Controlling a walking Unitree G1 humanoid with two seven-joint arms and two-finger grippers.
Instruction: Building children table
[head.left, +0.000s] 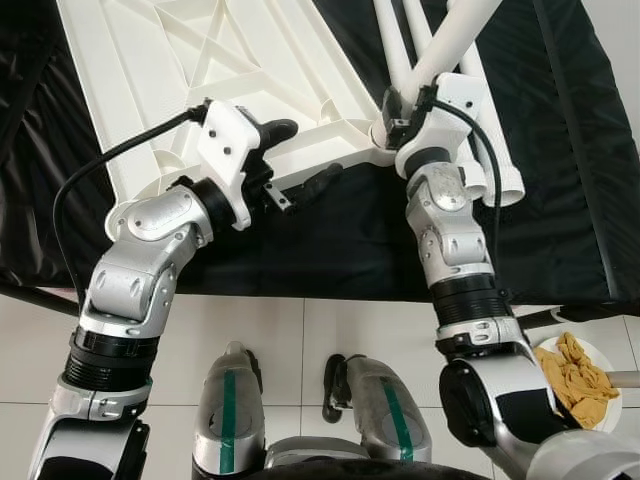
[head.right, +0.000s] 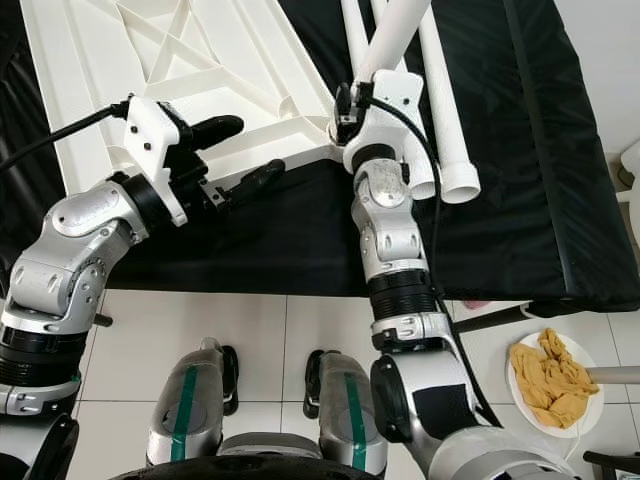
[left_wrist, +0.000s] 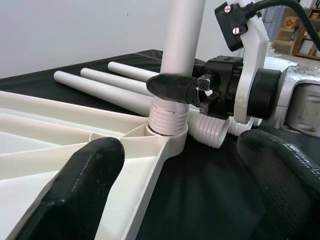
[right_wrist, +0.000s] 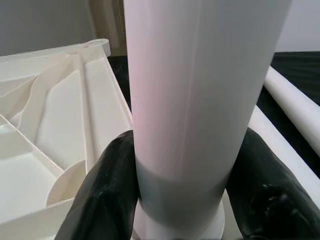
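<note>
Your white table leg (left_wrist: 179, 50) stands upright in the corner socket (left_wrist: 167, 132) of the upside-down white tabletop (head.left: 230, 60), which lies on a black sheet (head.right: 520, 180); its threaded end shows just above the socket rim. Your right gripper (left_wrist: 187, 90) is clenched around that leg just above the socket, one black finger on each side. Your left gripper (head.left: 295, 160) hangs unclenched at the tabletop's near edge, one finger above the ribbed underside and one over the sheet. Spare legs (head.right: 445, 130) lie beside the corner. A plate of yellow cloth (head.right: 552, 378) sits on the tiled floor.
</note>
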